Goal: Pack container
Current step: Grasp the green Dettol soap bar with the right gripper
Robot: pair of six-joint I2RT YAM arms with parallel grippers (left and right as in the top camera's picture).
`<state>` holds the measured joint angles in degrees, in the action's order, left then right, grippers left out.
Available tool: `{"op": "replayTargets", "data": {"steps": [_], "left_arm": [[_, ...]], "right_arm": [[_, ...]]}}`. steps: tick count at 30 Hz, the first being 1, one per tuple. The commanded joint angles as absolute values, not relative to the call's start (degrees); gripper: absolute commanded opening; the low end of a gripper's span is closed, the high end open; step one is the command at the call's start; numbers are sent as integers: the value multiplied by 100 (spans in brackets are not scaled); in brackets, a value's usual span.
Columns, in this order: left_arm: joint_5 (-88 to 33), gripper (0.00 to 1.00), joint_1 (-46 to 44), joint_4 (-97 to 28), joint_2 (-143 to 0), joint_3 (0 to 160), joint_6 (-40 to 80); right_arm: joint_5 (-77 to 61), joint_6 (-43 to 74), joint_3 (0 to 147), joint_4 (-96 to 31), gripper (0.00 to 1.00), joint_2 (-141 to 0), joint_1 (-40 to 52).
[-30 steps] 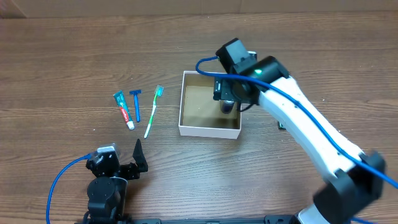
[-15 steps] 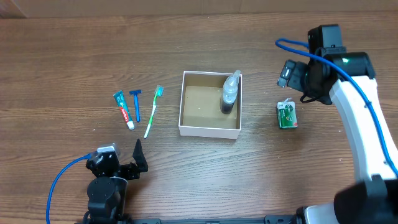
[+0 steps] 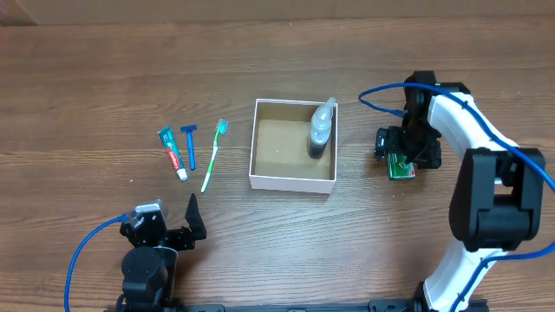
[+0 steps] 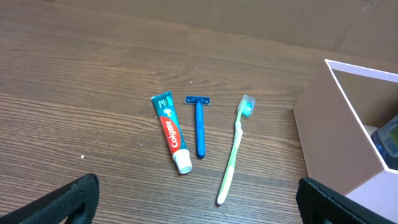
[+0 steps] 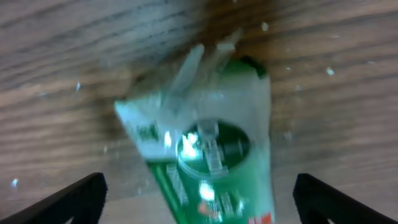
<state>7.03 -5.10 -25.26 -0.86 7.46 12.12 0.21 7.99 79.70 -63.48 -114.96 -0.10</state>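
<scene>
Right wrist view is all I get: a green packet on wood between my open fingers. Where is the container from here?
Observer: In the overhead view the container sits to the left of the green packet, with a gap between them.
Operator: Anything in it yet?
Observer: One clear bottle with dark contents, by the wall nearest the packet.
Operator: What else is outside it?
Observer: A toothpaste tube, a blue razor and a green toothbrush lie side by side on the container's other side.
</scene>
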Motion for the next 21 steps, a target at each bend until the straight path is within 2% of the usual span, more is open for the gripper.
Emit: {"op": "replayTargets", "data": {"steps": [1,3,4,5,6,13,17,21], "left_arm": [[635,100,-467,-2521,-27,725,1330],[635,100,-467,-2521,-27,725,1330],[635,100,-467,-2521,-27,725,1330],[635,100,-467,-2521,-27,725,1330],[635,100,-467,-2521,-27,725,1330],[635,100,-467,-2521,-27,725,1330],[635,100,-467,-2521,-27,725,1330],[635,100,-467,-2521,-27,725,1330]], "right_arm": [[-12,744,7905,-6136,91,-11695,-8],[-12,744,7808,-5940,85,-11699,-8],[-10,744,7782,-5911,78,-11699,-8],[-12,746,7782,-5909,65,-11699,-8],[-12,810,7787,-5920,59,-11690,-8],[-14,1120,7826,-6101,58,-11159,43],[-176,1269,7933,-6510,54,-10095,355],[-276,1426,7937,-6775,53,-8932,1055]]}}
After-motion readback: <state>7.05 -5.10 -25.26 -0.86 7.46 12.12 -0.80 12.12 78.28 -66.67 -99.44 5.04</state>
